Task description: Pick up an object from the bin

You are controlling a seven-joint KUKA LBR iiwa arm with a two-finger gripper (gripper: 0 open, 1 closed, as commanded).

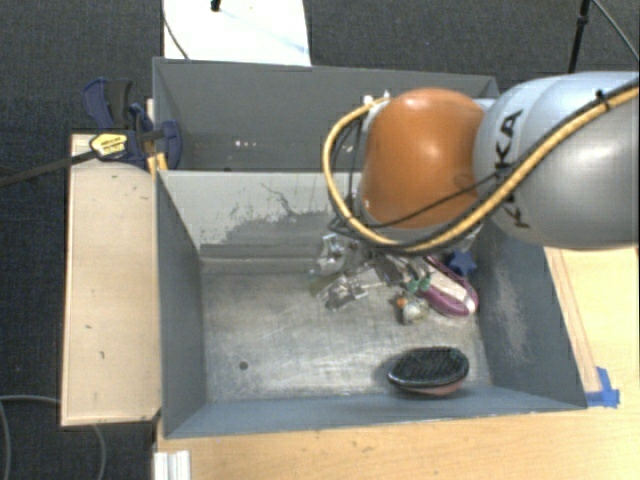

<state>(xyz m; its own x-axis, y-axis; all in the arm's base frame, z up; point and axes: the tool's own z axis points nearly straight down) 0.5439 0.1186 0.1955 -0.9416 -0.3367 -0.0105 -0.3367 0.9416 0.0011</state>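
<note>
Orange and round, the cover (pixel 420 158) on the wrist sits high over the back of the grey bin (pixel 180 298). We see the big silver arm (pixel 570 168) reach in from the right and bend down into the bin. The shiny metal gripper (pixel 342 280) hangs low near the middle of the floor. We cannot tell if it is open or closed. Just to its right lies a small heap: a purple thing (pixel 452 296), a blue bit (pixel 461 263) and a tiny piece (pixel 412 303) with green on it. A black oval brush (pixel 428 368) lies alone by the front wall.
</note>
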